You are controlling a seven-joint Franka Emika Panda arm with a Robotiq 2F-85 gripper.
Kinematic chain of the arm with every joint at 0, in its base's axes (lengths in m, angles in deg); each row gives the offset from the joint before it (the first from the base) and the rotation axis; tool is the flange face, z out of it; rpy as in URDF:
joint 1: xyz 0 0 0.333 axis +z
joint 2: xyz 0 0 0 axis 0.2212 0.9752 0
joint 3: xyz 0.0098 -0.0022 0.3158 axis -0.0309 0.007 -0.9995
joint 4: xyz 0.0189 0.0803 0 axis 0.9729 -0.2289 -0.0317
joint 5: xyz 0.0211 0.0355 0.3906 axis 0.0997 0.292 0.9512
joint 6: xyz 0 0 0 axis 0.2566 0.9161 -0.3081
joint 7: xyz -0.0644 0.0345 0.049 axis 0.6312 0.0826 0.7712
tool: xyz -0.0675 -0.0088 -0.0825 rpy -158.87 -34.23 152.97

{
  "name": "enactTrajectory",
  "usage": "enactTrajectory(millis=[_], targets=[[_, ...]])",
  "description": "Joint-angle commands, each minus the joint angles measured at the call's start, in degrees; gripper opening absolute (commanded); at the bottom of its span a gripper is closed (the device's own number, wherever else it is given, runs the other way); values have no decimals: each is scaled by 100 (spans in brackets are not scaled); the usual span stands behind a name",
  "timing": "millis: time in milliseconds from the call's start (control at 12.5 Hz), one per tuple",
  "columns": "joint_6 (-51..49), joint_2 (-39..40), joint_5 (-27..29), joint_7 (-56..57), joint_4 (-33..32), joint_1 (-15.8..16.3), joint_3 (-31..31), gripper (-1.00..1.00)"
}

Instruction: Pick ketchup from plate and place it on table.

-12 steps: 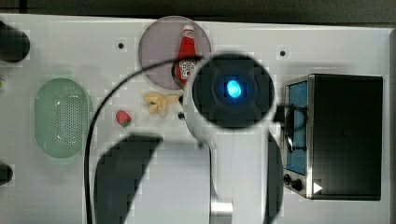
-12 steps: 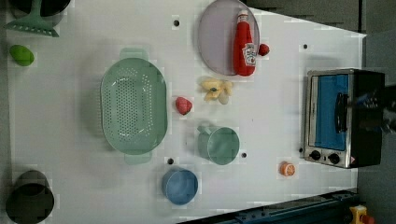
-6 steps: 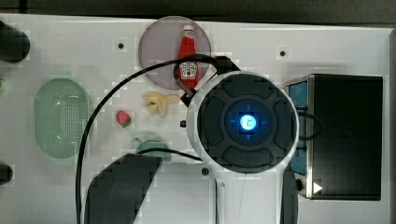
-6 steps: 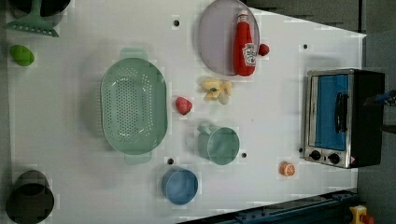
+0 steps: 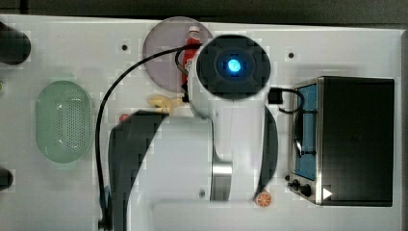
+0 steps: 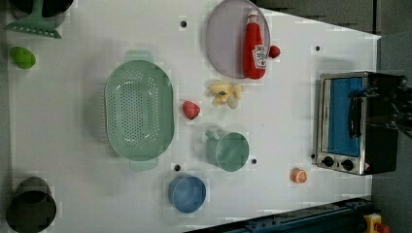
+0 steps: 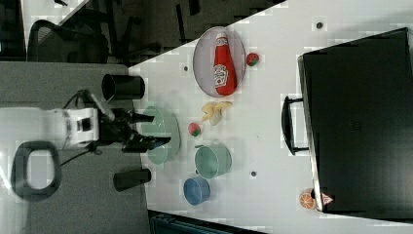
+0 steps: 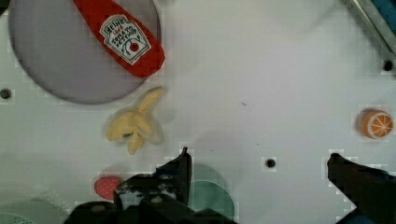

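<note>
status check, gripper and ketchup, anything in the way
Gripper open, empty. Ketchup lying on plate, untouched. Peeled banana beside plate, not blocking.

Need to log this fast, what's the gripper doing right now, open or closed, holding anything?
Gripper: open wide, holding nothing; the slim red ketchup bottle lies on the flat round greyish-lilac plate.

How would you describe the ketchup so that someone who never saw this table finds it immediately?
In the left view, find the large greyish-lilac plate at the top edge of the white table. The ketchup lies flat along the plate's right side. It is long, red and white-capped, unlike the small round red tomato beside it.
</note>
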Motion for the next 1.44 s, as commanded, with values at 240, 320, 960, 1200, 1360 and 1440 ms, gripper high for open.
enactTrajectory(millis=[240, 320, 960, 1200, 1360, 1440], targets=[[966, 794, -20, 1053, 107, 35, -137, 100], [1089, 979, -20, 1266, 144, 38, -140, 100], [1785, 2449, -29, 3078, 837, 86, -144, 100], [1904, 3016, -29, 3306, 1172, 111, -145, 100], [2012, 3362, -32, 3321, 1401, 135, -145, 100], [2088, 3528, -33, 3336, 1512, 157, -145, 100]])
